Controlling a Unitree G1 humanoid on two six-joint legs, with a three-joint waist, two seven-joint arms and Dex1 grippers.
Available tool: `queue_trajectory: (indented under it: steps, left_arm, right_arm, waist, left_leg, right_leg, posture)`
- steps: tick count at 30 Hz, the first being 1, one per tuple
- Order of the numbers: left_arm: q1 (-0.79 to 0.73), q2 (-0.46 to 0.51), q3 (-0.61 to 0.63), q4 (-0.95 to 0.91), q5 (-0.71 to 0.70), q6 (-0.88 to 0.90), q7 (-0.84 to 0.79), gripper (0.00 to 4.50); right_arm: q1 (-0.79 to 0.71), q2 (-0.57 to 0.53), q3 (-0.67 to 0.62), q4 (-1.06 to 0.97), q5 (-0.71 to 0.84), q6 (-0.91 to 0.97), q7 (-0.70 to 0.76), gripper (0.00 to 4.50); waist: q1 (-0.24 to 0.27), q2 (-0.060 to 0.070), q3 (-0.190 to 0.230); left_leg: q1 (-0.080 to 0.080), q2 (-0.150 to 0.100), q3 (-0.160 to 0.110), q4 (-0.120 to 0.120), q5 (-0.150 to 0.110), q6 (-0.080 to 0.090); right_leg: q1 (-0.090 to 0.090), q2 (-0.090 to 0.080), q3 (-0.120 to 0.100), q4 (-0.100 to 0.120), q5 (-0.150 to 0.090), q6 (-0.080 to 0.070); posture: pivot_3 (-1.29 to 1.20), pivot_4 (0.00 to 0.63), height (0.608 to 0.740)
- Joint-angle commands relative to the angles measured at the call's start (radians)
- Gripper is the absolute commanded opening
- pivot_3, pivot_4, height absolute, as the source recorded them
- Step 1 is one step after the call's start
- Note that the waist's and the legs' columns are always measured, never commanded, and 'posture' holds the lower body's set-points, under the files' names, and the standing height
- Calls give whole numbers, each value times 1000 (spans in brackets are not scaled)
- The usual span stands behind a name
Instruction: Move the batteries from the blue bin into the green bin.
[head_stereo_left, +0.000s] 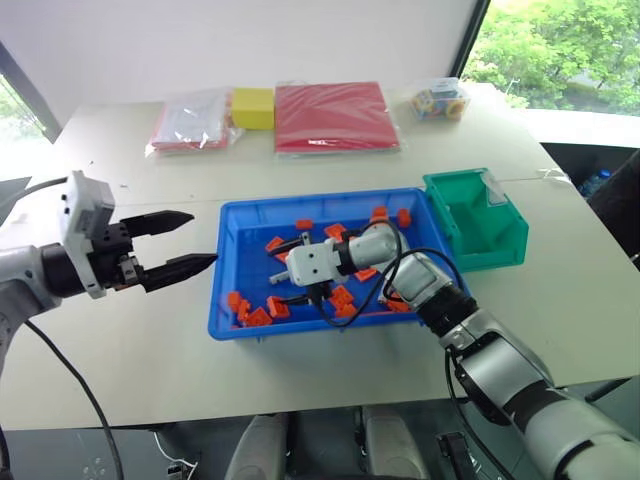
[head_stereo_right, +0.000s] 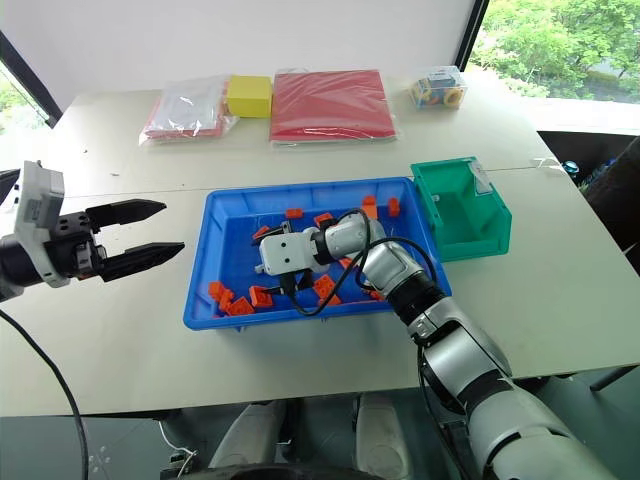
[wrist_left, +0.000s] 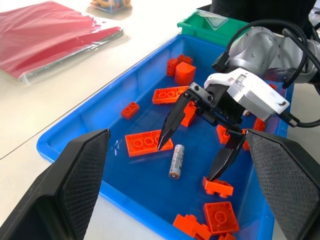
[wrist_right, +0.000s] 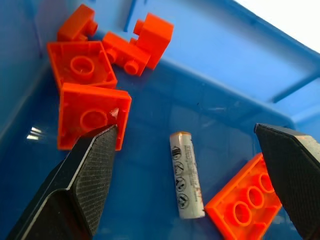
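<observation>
A silver-grey battery (wrist_right: 186, 175) lies flat on the floor of the blue bin (head_stereo_left: 320, 197), among several orange bricks (head_stereo_left: 255, 315). My right gripper (wrist_right: 186, 128) hangs low inside the bin, open, its two black fingers (wrist_left: 170, 125) straddling the battery without touching it. The green bin (head_stereo_left: 478, 222) stands against the blue bin's right end. My left gripper (head_stereo_left: 202, 238) hovers open over the table, just left of the blue bin, holding nothing.
At the back of the table lie a red flat packet (head_stereo_left: 335, 115), a yellow block (head_stereo_left: 252, 107), a clear bag (head_stereo_left: 190, 120) and a clear box of coloured pieces (head_stereo_left: 440, 100). A black cable (head_stereo_left: 385, 280) loops from my right wrist over the bin.
</observation>
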Motion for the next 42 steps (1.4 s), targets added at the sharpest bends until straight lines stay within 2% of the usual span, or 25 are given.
queue_trajectory:
  steps: [1,7,8,10,15,18,30,31,32,34,38,42]
  left_arm:
    - [-20,17,38,-18,-17,-1,6,4500]
    - [-42,13,17,-3,-6,-11,5,4500]
    - [-47,13,15,2,-4,-13,4,4500]
    - [-56,14,11,9,0,-16,2,4500]
    - [-60,8,7,11,8,-26,4,4500]
    - [-55,1,0,9,18,-36,6,4500]
    - [-68,-17,-9,3,17,-36,27,4500]
    - [-69,-17,-10,3,17,-36,27,4500]
    - [-69,-17,-10,4,17,-36,27,4500]
    - [-71,-18,-17,3,14,-33,22,4500]
    - [-76,-17,-26,-4,2,-23,16,4500]
    - [-76,-19,-43,-21,-15,-17,4,4500]
  right_arm:
    - [-32,18,4,25,-29,50,14,4459]
    - [-47,26,5,-29,11,267,143,4459]
    - [-44,18,13,-46,15,315,178,4227]
    - [-31,-11,34,-87,23,365,260,3659]
    - [-22,-41,32,-143,36,451,326,1012]
    - [-39,-31,-1,-155,66,547,320,1012]
    - [-47,-75,3,-137,43,515,316,1012]
    - [-44,-78,2,-143,46,516,319,459]
    - [-42,-80,1,-146,47,516,321,136]
    - [-29,-92,-7,-190,61,539,331,75]
    - [-13,-134,-111,-369,125,689,288,75]
    - [-17,-236,-346,-587,229,952,192,75]
  waist:
    - [0,0,0]
    - [2,0,0]
    - [3,0,0]
    - [4,0,0]
    - [4,0,0]
    - [3,0,0]
    - [4,0,0]
    - [4,0,0]
    - [4,0,0]
    - [4,0,0]
    - [6,0,0]
    - [15,0,0]
  left_leg:
    - [0,0,0,0,0,0]
    - [1,1,-1,0,0,-1]
    - [1,1,-1,0,0,-1]
    - [0,1,-1,0,0,-1]
    - [0,1,-1,1,0,-1]
    - [0,1,-1,1,0,-1]
    - [0,1,-1,1,0,-1]
    - [0,1,-1,1,0,-1]
    - [0,1,-1,1,0,-1]
    - [0,1,-1,1,0,-1]
    - [0,1,-1,1,0,-1]
    - [-2,1,-1,1,0,-1]
  right_leg:
    - [0,0,0,0,0,0]
    - [1,2,0,0,0,0]
    - [1,2,0,0,0,0]
    - [1,2,0,0,0,0]
    - [1,1,0,0,0,0]
    - [1,2,0,0,0,0]
    - [1,1,0,0,0,0]
    - [1,1,0,0,0,0]
    - [1,1,0,0,0,0]
    - [1,1,0,0,0,0]
    - [1,1,0,0,0,0]
    - [0,1,0,0,0,0]
  posture:
    - [0,150,736]
    - [0,150,736]
    - [0,150,736]
    - [0,150,736]
    - [0,150,736]
    - [0,150,736]
    - [0,150,736]
    - [0,150,736]
    - [0,150,736]
    - [0,150,736]
    - [0,150,736]
    - [0,150,736]
